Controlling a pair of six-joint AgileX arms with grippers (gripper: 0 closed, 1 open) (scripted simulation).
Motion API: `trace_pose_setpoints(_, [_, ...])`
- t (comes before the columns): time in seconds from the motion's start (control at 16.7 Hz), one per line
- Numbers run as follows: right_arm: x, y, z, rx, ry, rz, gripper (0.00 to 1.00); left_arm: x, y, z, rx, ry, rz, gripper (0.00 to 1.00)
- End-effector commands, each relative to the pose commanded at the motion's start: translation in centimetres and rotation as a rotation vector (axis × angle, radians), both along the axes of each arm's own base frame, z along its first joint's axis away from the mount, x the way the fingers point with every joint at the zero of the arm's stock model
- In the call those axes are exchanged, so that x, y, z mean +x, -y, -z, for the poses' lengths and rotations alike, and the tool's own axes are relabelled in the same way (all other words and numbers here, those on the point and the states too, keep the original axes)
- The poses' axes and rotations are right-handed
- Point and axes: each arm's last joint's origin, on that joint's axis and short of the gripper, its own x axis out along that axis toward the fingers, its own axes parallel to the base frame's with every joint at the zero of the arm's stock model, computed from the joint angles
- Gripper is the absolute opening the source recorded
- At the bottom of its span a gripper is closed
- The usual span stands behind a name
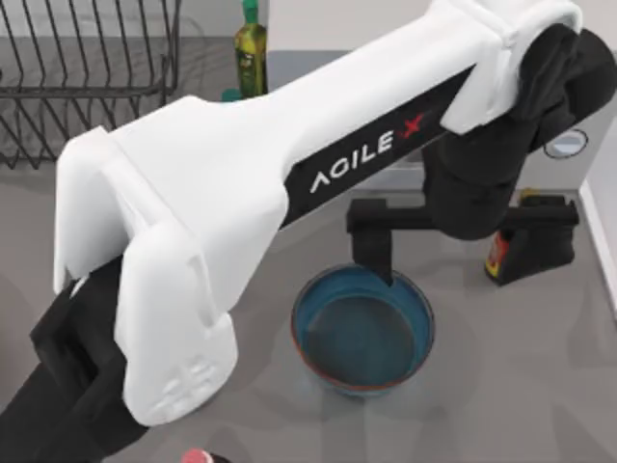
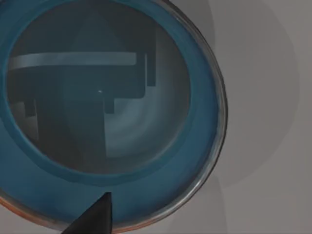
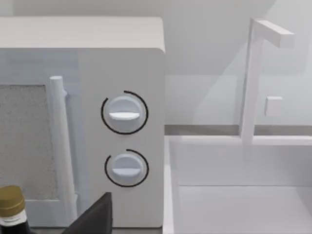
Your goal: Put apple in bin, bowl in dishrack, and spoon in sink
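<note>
The bowl (image 1: 362, 333), teal-blue inside with a reddish-brown rim, stands upright on the grey table in front of centre. My left gripper (image 1: 463, 275) hangs open just behind it, with one finger (image 1: 372, 253) over the bowl's far rim and the other by a dark bottle. From the left wrist, the bowl (image 2: 204, 122) lies close below, a dark fingertip (image 2: 97, 217) above its rim. The dishrack (image 1: 87, 58), of dark wire, is at the back left. The white sink (image 3: 243, 195) appears in the right wrist view. Apple and spoon are out of view. My right arm is parked facing the sink.
A dark red-labelled bottle (image 1: 497, 257) stands right of the bowl. A green bottle (image 1: 251, 46) is at the back, beside the rack. Something small and reddish (image 1: 197, 455) peeks out at the front edge. A white microwave (image 3: 122, 122), a faucet (image 3: 251, 83) and a gold-capped bottle (image 3: 10, 202) face the right wrist.
</note>
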Motion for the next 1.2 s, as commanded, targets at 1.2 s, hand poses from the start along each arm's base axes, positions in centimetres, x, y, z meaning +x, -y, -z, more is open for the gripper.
trace_pose_setpoints(1.2, [0.0, 0.0, 0.0, 0.0, 0.0, 0.0, 1.0, -0.2, 0.1, 9.9, 0.0, 0.001, 0.004, 0.7])
